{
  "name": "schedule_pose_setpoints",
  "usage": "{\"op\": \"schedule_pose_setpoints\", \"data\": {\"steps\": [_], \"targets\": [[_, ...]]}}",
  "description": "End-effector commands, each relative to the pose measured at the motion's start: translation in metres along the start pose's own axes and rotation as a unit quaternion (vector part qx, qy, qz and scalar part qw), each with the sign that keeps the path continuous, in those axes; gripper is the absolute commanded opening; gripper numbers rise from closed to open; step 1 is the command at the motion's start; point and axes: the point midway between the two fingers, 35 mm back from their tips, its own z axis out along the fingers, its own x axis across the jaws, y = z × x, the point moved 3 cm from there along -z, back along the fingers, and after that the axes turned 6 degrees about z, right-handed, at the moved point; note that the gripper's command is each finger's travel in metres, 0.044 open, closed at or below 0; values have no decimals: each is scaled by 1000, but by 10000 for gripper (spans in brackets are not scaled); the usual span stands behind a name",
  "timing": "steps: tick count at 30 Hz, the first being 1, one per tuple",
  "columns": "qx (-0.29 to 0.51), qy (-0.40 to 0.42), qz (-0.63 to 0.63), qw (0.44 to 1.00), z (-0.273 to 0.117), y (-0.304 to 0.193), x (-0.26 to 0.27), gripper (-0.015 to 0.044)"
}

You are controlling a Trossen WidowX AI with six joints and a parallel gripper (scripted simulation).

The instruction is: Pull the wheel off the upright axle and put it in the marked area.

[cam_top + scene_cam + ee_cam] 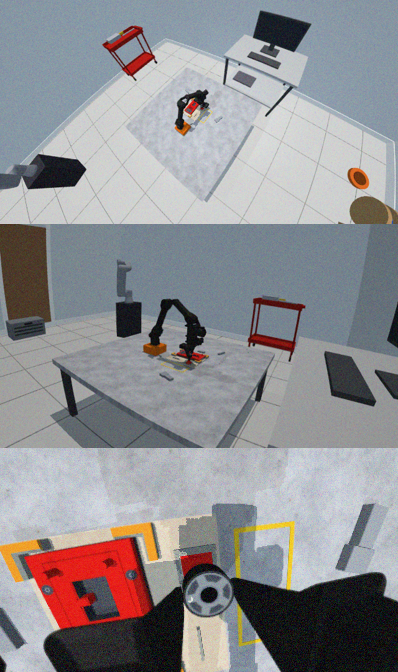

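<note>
The wheel (220, 593), a grey spoked disc with a black rim and a dark centre hole, is between the fingers in the wrist view. My gripper (206, 587) (204, 107) (188, 357) is shut on it, one finger at each side. A red block (197, 562) shows partly behind the wheel, and red shows below the fingers in the exterior view. The axle is hidden, so I cannot tell whether the wheel is still on it. The marked area, a yellow outline (292, 553) (208, 117) (171, 368), lies to the right of the wheel in the wrist view.
A red plate (125, 560) (191, 106) with sockets lies left of the wheel in the wrist view, on a cream board (212, 655) between orange corner brackets. A grey stepped piece (370, 523) (218, 119) (166, 376) lies beyond the outline. Shadow crosses the outline's left side.
</note>
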Motion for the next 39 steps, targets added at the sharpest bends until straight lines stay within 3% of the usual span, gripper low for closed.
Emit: {"op": "schedule_pose_setpoints", "data": {"steps": [1, 27, 39], "targets": [[-3, 2, -1, 1000, -3, 1, 0, 0], [3, 0, 1, 1000, -33, -4, -2, 0], [2, -1, 0, 1000, -38, -22, -53, 0]]}}
